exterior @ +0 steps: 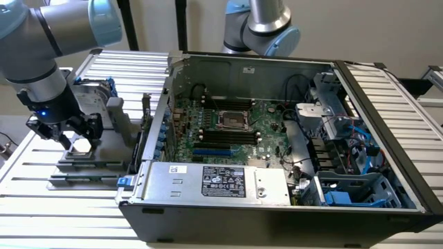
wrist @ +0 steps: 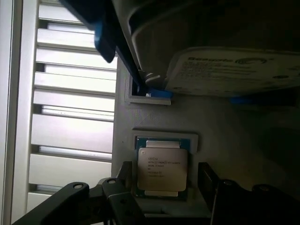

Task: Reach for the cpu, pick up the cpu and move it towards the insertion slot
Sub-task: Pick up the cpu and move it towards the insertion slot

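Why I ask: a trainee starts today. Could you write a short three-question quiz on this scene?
1. True or false: the gripper is shut on the cpu.
2. Fill in: the insertion slot sits inside the open computer ____.
3. Where does the cpu lie? A) in the grey fixture, near the hard drive; B) on the power supply; C) lifted clear in the gripper.
Key: 1 false, the gripper is open and straddles the cpu; 2 case; 3 A.
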